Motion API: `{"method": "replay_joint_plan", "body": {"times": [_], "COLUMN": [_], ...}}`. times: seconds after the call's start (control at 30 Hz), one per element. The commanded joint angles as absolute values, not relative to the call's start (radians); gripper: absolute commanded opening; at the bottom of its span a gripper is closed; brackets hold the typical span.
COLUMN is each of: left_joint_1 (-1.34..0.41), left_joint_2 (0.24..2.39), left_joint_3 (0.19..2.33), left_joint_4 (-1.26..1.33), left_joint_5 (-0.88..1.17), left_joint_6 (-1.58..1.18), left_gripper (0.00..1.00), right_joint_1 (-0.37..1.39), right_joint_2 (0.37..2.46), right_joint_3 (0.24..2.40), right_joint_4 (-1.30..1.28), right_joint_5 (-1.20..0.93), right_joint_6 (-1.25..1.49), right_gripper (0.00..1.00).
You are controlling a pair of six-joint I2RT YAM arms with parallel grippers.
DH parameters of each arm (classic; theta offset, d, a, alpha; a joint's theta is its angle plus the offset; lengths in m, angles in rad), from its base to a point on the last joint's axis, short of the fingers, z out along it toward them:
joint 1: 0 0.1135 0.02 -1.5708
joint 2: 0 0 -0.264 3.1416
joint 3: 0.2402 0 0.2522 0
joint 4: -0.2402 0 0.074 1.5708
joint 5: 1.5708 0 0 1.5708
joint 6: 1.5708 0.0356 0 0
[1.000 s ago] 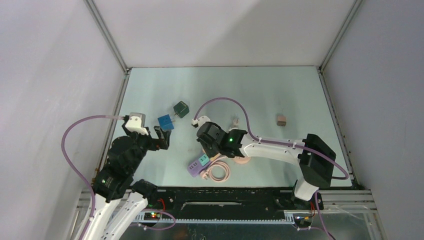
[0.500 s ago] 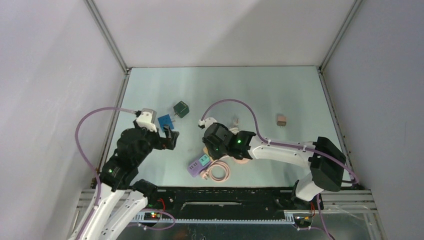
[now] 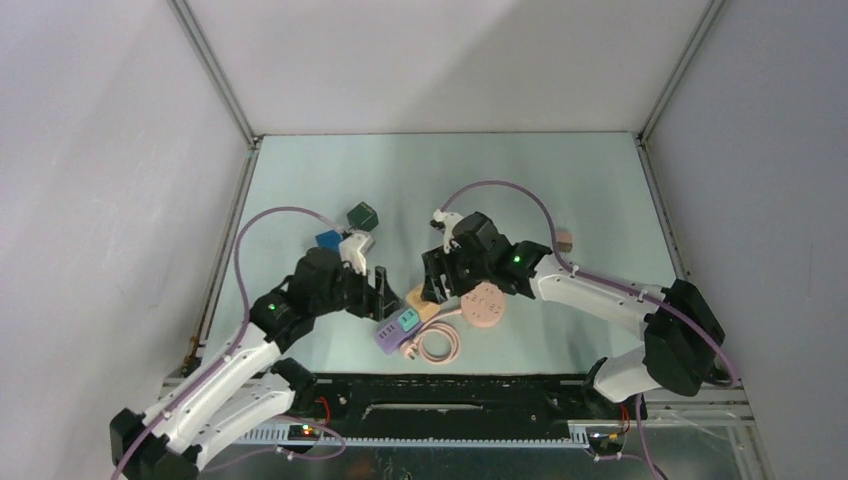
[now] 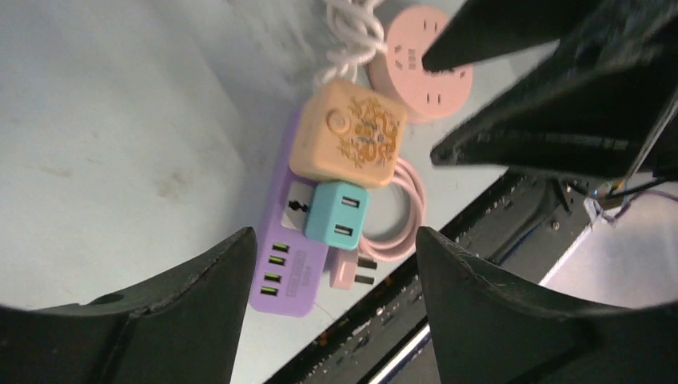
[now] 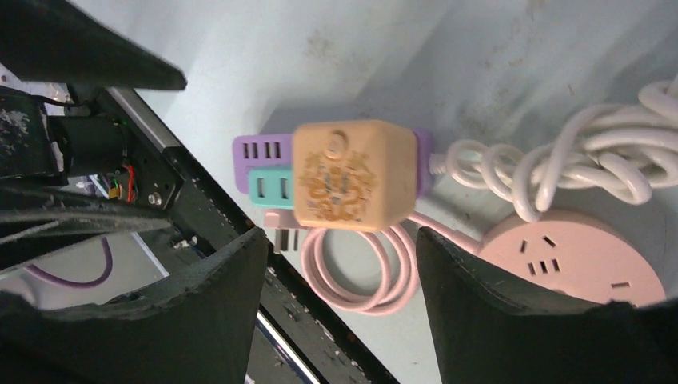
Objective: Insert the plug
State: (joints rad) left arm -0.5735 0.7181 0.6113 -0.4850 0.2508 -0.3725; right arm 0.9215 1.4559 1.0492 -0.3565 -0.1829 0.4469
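Observation:
The orange cube plug (image 5: 352,172) sits on top of the purple power strip (image 4: 292,264), right beside a teal adapter (image 4: 336,212) plugged into the same strip. I cannot tell how deep the orange plug is seated. My right gripper (image 5: 340,240) hovers open above the plug and holds nothing. My left gripper (image 4: 334,240) is open too, over the strip's left end, also empty. From above, the left gripper (image 3: 380,290) and right gripper (image 3: 437,283) face each other across the orange plug (image 3: 420,300), close together.
A round pink socket (image 3: 485,305) lies right of the strip, with its coiled pink cord (image 3: 437,343) and loose pink plug (image 4: 352,272) at the front table edge. A knotted white cord (image 5: 560,168) leaves the strip. Further back are a blue cube (image 3: 327,240), a dark green cube (image 3: 362,217) and a small pink adapter (image 3: 563,240).
My right gripper has opened, let go of the orange plug and stayed close above it. My left arm swung from the blue cube over to the strip, its jaws narrowing somewhat.

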Motion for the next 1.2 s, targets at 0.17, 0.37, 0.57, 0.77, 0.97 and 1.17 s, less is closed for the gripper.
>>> {"method": "replay_joint_plan", "body": {"times": [0.17, 0.37, 0.57, 0.77, 0.97, 1.17], "left_joint_1": [-0.691, -0.693, -0.693, -0.692, -0.697, -0.712], "left_joint_2": [0.761, 0.76, 0.819, 0.882, 0.92, 0.928], "left_joint_3": [0.508, 0.464, 0.468, 0.456, 0.429, 0.408], "left_joint_4": [-0.406, -0.326, -0.276, -0.21, -0.168, -0.155], "left_joint_5": [0.128, 0.146, 0.139, 0.158, 0.177, 0.191], "left_joint_6": [-0.492, -0.497, -0.482, -0.48, -0.487, -0.497], "left_gripper": [0.71, 0.67, 0.6, 0.52, 0.4, 0.33], "right_joint_1": [0.81, 0.797, 0.793, 0.808, 0.824, 0.832], "right_joint_2": [1.531, 1.58, 1.607, 1.624, 1.623, 1.611], "right_joint_3": [0.966, 0.966, 0.966, 0.966, 0.945, 0.897], "right_joint_4": [-0.197, -0.152, -0.142, -0.193, -0.223, -0.217], "right_joint_5": [-0.443, -0.452, -0.447, -0.4, -0.356, -0.34], "right_joint_6": [0.491, 0.501, 0.503, 0.484, 0.472, 0.48], "right_gripper": [0.67, 0.63, 0.57, 0.47, 0.37, 0.32]}}
